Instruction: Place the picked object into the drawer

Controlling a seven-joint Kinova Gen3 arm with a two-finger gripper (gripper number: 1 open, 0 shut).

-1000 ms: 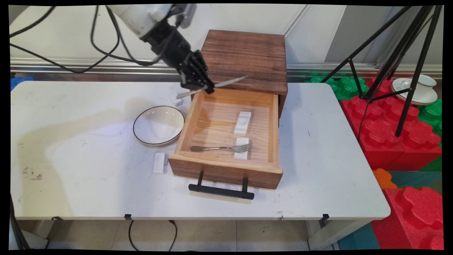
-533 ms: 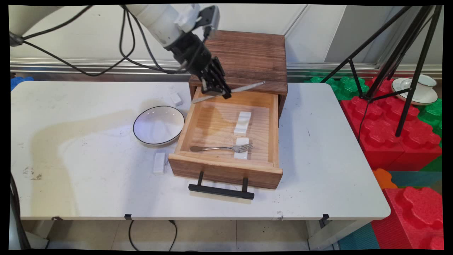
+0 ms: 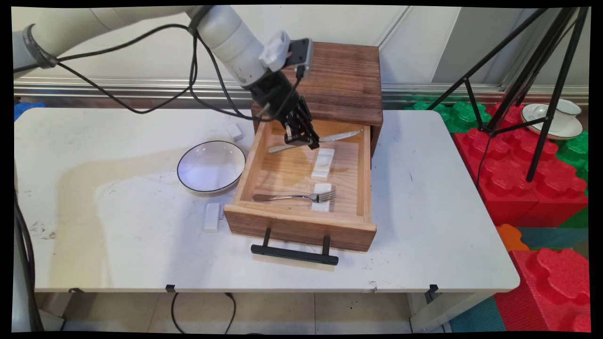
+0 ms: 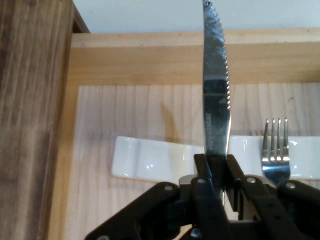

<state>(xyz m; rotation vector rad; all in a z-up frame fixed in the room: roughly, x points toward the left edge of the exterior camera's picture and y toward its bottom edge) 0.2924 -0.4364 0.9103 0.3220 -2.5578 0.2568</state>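
On the white table (image 3: 118,245), going from the left, sit a shallow white ceramic bowl with a thin dark rim (image 3: 211,166) and a small white rectangular block (image 3: 212,216) just beside the open drawer of pale, straight-grained wood (image 3: 301,221), which juts from a darker stained wooden cabinet (image 3: 339,75). Over the drawer's back half hangs the black two-finger gripper (image 3: 301,140), clamped on a slim serrated steel table knife (image 3: 341,136) near its middle, blade pointing right. Just below it lies a glossy white ceramic cutlery rest (image 3: 323,163); nearer the front, a steel fork (image 3: 282,197) lies with its tines on a second white rest (image 3: 321,197).

A clean placement, as I judge it, calls for keeping the knife level and lowering slowly, since polished steel slides easily on glazed ceramic.
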